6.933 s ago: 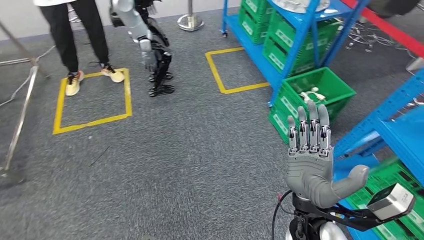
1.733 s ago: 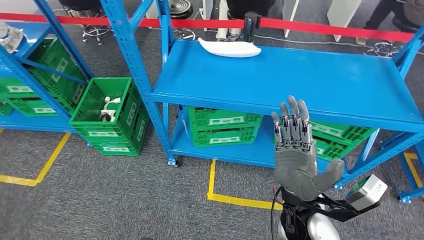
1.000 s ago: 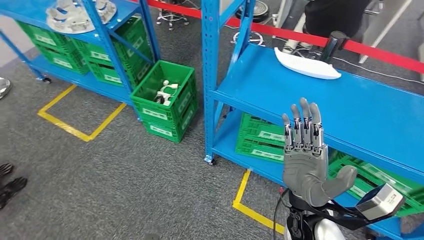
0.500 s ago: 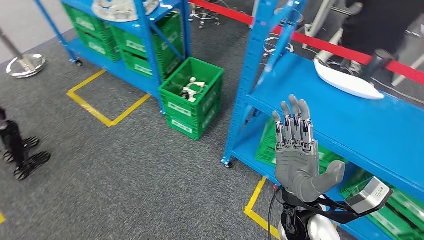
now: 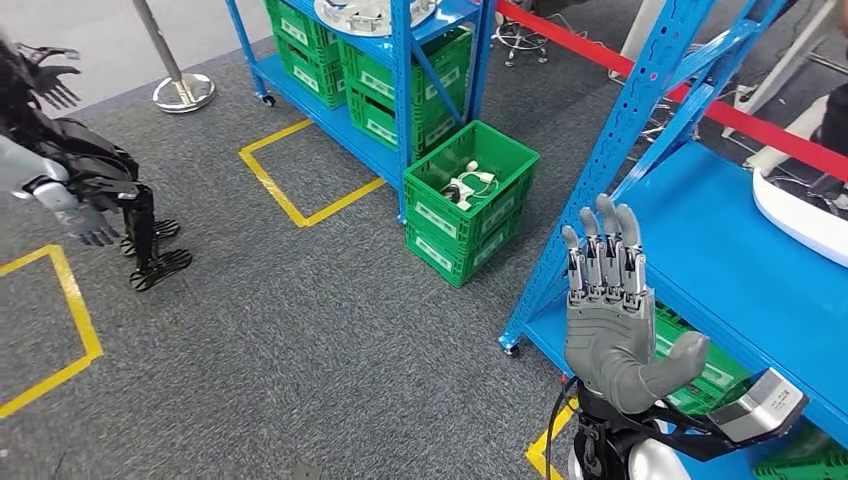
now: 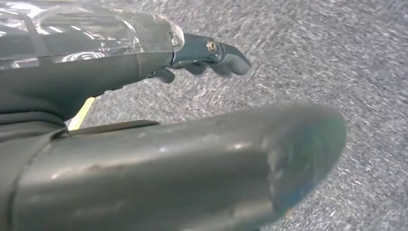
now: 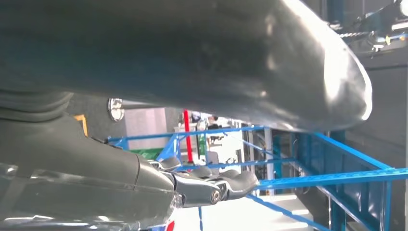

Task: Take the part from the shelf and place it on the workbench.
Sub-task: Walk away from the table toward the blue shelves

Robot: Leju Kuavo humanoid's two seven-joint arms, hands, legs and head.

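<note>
Part (image 5: 800,218), white and long, lies on the blue shelf (image 5: 735,270) at the far right, its right end cut by the picture's edge. It is well apart from the right hand (image 5: 612,318), which stands upright in the near right with fingers straight and close together, thumb out to the side, holding nothing; the hand is left of and nearer than the part. A slanting blue post (image 5: 618,170) of the shelf rises just behind the fingertips. Green crates (image 5: 700,372) sit under the shelf board, near the hand. Left of the post a green bin (image 5: 470,200) with white pieces stands on the grey carpet, beside a second rack (image 5: 400,70) stacked with green crates. Yellow tape (image 5: 300,170) marks a square on the floor left of that rack. Open carpet (image 5: 300,330) spreads across the near left. Another robot (image 5: 90,190) stands at the far left. The left hand (image 6: 211,57) hangs over carpet, fingers slightly bent, holding nothing.
</note>
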